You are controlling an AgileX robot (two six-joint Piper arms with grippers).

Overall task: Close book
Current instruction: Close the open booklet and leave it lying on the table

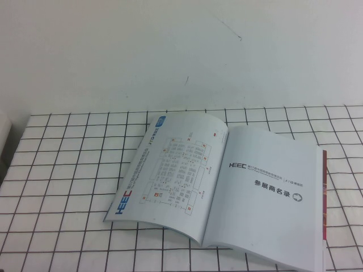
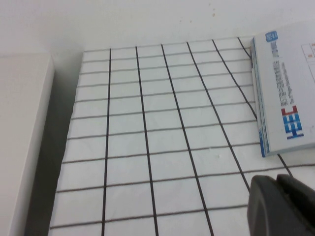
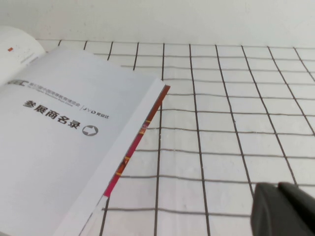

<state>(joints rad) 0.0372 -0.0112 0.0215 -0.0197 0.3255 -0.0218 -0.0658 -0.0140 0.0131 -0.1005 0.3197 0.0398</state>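
Note:
An open book point(image 1: 227, 181) lies flat on the black-gridded white cloth point(image 1: 68, 170). Its left page point(image 1: 173, 170) shows a floor plan and blue lettering. The right page point(image 1: 272, 192) carries a printed title, with a red cover edge point(image 1: 324, 170) along its outer side. Neither gripper appears in the high view. In the left wrist view, my left gripper point(image 2: 276, 179) hovers shut over the cloth, just short of the book's left corner point(image 2: 285, 98). In the right wrist view, my right gripper point(image 3: 278, 187) is shut and empty, over the cloth beside the book's red edge point(image 3: 140, 132).
A white block point(image 2: 22, 137) stands off the cloth's left edge, and also shows in the high view point(image 1: 3, 139). A plain white wall point(image 1: 181, 51) rises behind the cloth. Bare gridded cloth lies on both sides of the book.

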